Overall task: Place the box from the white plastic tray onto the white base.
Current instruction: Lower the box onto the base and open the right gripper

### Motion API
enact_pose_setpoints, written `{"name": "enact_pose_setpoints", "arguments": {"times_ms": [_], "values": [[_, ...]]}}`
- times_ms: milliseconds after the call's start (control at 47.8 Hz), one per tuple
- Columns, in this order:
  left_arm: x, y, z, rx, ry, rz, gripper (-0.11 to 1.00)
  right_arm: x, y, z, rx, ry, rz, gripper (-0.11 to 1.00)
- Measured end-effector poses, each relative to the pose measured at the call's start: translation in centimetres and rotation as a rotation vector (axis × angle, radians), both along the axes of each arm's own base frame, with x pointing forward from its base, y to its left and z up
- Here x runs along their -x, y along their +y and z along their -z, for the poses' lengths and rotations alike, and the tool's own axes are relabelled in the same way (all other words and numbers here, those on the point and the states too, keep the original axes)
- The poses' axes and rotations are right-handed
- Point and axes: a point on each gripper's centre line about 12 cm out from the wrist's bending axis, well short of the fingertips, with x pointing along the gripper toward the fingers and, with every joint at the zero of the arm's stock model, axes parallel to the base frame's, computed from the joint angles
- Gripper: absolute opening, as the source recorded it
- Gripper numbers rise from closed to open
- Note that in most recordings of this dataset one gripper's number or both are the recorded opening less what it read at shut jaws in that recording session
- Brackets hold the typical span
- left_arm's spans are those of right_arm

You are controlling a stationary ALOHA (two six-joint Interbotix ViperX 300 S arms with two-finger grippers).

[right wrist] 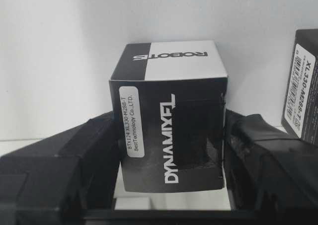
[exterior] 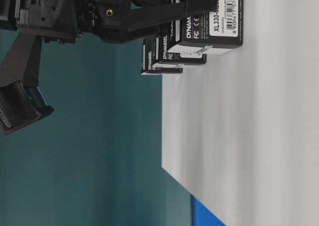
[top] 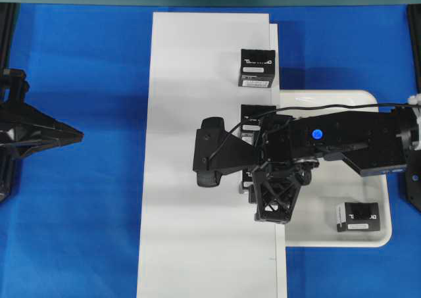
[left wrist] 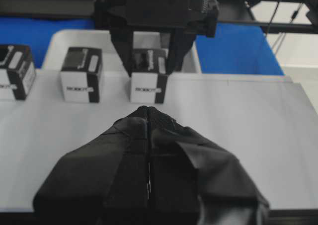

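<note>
Overhead, the right gripper reached over the white base's right edge, beside the white plastic tray. Its wrist view showed fingers clamping the box. The left gripper was closed, empty.

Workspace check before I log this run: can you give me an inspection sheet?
Surface: blue table.
Job's things: box standing on the white base; two boxes already on it; white tray holds one more box.
Clutter: nothing seen.
Grippers: right gripper shut on box; left gripper shut, empty.
Cables: black cable over right arm.
Surroundings: teal wall.
</note>
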Motion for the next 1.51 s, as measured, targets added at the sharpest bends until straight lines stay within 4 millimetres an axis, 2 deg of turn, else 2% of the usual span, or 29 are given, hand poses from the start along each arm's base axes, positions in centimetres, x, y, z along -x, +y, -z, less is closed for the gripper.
{"name": "enact_pose_setpoints", "arguments": {"times_ms": [690,732,836,941,1317,1505], "values": [[-0.03,-0.03,0.05,0.000,0.003,0.002,-0.07,0.01,-0.05,0.11,-0.002,-0.015,0.001,0.59],[0.00,-0.03,0.02,0.000,0.002,0.002,-0.07,0.05,-0.05,0.16,-0.002,-0.014,0.001,0.61],[0.01,-0.03,0.08,0.000,0.003,0.002,-0.07,0.03,-0.05,0.19,-0.002,-0.017,0.001,0.83],[0.00,0.00,0.00,0.000,0.000,0.000,-0.07,0.05,-0.05,0.32,-0.002,-0.018,0.000,0.96],[0.01,0.00,0.08,0.000,0.003,0.000,-0.07,0.20,0.19,0.57,-0.003,-0.066,-0.005,0.97],[-0.02,-0.03,0.12,0.000,0.009,0.001,-0.07,0.00,0.19,-0.23,-0.006,-0.118,-0.005,0.97]]}}
